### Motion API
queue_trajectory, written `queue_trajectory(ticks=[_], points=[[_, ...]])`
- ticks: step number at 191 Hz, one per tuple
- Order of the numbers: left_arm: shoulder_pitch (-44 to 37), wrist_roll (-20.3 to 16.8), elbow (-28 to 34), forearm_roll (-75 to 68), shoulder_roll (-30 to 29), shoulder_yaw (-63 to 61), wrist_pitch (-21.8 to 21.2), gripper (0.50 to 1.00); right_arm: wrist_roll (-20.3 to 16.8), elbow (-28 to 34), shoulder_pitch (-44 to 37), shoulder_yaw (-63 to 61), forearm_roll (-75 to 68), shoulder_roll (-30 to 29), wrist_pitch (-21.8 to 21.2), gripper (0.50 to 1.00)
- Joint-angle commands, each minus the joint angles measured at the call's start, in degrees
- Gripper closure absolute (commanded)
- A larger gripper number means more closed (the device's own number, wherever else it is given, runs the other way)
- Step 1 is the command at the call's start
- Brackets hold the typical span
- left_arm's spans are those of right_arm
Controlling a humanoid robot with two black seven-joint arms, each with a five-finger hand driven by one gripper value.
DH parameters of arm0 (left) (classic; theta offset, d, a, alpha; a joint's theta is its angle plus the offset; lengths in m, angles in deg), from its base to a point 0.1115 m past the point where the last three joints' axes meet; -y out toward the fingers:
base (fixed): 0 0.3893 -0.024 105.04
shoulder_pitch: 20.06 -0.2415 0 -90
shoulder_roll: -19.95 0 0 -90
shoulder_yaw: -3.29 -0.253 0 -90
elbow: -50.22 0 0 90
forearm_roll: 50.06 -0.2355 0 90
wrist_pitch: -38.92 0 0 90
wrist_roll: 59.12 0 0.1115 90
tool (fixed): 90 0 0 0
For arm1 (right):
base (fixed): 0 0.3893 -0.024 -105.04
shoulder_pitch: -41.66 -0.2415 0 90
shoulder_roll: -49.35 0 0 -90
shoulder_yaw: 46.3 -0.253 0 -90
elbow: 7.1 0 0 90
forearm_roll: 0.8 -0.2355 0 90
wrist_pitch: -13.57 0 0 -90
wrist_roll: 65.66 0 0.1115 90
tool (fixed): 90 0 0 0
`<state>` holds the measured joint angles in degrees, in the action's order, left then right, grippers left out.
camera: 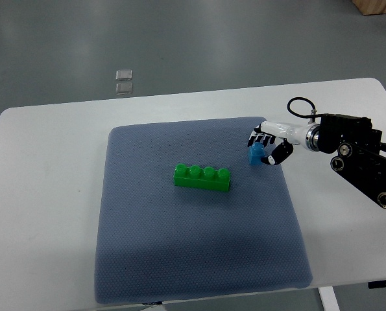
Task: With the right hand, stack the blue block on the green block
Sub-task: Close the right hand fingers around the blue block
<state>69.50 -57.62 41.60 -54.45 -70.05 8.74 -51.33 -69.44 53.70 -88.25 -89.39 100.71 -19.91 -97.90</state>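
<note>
Top view shows the right hand [265, 146] reaching in over the right edge of the grey mat [199, 259], its fingers [260, 138] curled around the blue block [255, 154]; the green block [203, 177] lies near the mat's centre, apart from the hand; the mat covers the white table [43, 194].

Green block [202, 178], long and bright, four round studs in a single row on top, lying flat with studs up, long axis running left to right with a slight tilt. Blue block [255, 153], small and light blue, up and to the right of the green block, near it but clearly apart. Partly covered from above and the right, so stud count and exact pose can't be told.
</note>
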Motion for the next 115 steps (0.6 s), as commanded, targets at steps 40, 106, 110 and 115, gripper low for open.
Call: queue_trajectory(ticks=[40,106,110,115], points=[[0.0,0.0,0.0,0.0,0.0,0.0,0.0,0.5,0.0,0.0,0.0,0.0,0.4,0.0,0.3,0.846],[0.0,0.0,0.0,0.0,0.0,0.0,0.0,0.5,0.1,-0.1,-0.1,0.0,0.7,0.0,0.4,0.92],[0.0,0.0,0.0,0.0,0.0,0.0,0.0,0.5,0.1,-0.1,-0.1,0.0,0.7,0.0,0.4,0.928],[0.0,0.0,0.0,0.0,0.0,0.0,0.0,0.5,0.1,-0.1,-0.1,0.0,0.7,0.0,0.3,0.94]])
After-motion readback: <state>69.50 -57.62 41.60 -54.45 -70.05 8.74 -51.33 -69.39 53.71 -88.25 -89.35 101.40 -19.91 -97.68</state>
